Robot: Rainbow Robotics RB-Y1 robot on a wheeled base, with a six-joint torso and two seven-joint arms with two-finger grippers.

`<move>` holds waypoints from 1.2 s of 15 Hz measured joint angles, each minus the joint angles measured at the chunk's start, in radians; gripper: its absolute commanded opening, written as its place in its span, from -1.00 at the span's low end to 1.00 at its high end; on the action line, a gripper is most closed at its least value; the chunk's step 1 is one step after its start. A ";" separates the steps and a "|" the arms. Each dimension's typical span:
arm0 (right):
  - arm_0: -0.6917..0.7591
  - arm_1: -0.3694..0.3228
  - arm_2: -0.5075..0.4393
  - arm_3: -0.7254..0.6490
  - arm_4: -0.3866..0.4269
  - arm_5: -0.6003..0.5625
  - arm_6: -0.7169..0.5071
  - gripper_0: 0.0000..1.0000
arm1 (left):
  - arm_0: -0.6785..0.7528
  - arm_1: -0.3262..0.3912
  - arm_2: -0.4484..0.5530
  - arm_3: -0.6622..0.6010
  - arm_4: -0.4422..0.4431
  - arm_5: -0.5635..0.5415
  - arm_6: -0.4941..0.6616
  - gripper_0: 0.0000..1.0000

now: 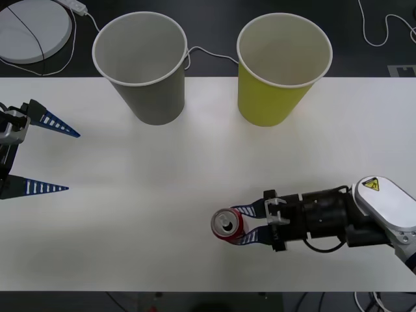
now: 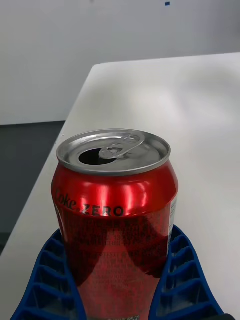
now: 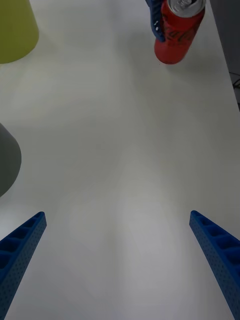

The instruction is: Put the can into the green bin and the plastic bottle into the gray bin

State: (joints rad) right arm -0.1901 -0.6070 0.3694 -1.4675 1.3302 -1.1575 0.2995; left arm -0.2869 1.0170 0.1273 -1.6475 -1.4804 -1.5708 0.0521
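Can [image 2: 116, 220]: "Coke ZERO" on side. Right arm: yellow warning triangle sticker [image 1: 370, 184].

The can [image 1: 229, 225] is being held just above the table [image 1: 162, 214] at about 5 o'clock from the table's middle, near the front edge. It is being flanked by the fingers of the right gripper [image 1: 246, 225], which is reaching in from 3 o'clock. The gray bin [image 1: 140, 65] is standing at 11 o'clock and the green bin [image 1: 283, 68] at 1 o'clock, side by side along the far edge. The left gripper [image 1: 49, 155] is being kept at 9 o'clock, well apart from the can.
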 measured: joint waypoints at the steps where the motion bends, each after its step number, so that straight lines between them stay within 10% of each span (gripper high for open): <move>1: 0.021 -0.011 -0.046 -0.056 0.054 -0.006 -0.059 -1.00 | 0.000 0.000 0.000 0.000 0.000 0.000 0.000 1.00; 7: 0.114 -0.076 -0.263 -0.387 0.295 -0.076 -0.517 -1.00 | 0.000 0.000 0.000 0.000 0.000 0.000 0.000 1.00; 18: 0.099 -0.325 -0.467 -0.730 0.317 -0.135 -1.305 -1.00 | 0.000 0.000 0.000 0.000 0.000 0.000 0.000 1.00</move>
State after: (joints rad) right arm -0.0914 -0.9324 -0.0980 -2.1972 1.6475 -1.2929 -1.0050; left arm -0.2869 1.0170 0.1273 -1.6475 -1.4804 -1.5707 0.0521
